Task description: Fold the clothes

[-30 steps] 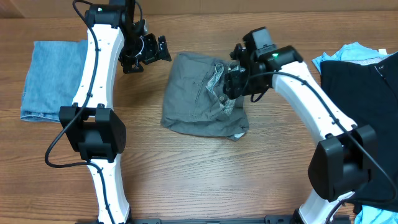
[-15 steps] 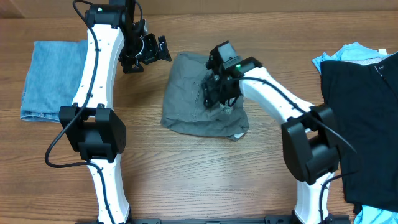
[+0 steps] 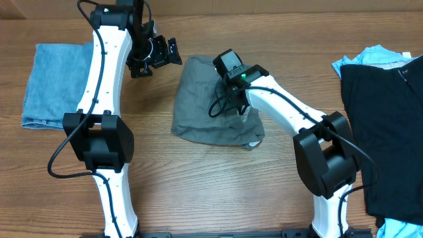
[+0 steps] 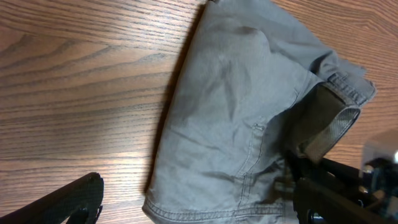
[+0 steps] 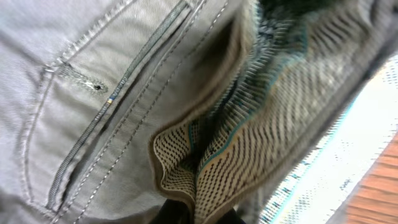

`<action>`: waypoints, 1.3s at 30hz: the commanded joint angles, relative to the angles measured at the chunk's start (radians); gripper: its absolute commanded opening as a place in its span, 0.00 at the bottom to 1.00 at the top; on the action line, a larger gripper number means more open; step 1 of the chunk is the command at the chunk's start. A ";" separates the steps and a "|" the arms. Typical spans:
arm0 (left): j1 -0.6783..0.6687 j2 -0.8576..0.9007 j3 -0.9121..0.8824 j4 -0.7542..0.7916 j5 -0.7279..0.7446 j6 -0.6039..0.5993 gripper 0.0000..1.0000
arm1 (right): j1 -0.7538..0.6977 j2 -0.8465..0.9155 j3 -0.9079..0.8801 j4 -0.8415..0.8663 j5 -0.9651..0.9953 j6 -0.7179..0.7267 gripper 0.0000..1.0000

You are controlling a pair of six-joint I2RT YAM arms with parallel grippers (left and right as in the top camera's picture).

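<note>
Right pincer (image 3: pixel 231 100) moved onto grey shorts (image 3: pixel 197 109) (pinching lining), denim piece (image 3: pixel 56 82) left

No legible text, brand, number or sign in any view. Grey shorts (image 3: pixel 198 109): plain fabric. The pocket seam (image 5: pixel 118 87) carries a tiny coloured fleck at its bar-tack, possibly a tag edge, too small to read. The lining (image 5: pixel 249 124) shows a woven pattern only, no lettering.
</note>
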State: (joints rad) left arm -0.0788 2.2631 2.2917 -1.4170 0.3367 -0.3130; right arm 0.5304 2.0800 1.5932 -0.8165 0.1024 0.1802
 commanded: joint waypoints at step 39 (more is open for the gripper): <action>-0.007 -0.004 0.030 0.001 -0.007 -0.002 1.00 | -0.183 -0.228 0.119 -0.193 -0.127 0.100 0.31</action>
State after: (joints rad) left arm -0.0788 2.2631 2.2917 -1.4162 0.3367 -0.3130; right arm 0.3462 1.9751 1.5738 -0.9848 0.1638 0.2794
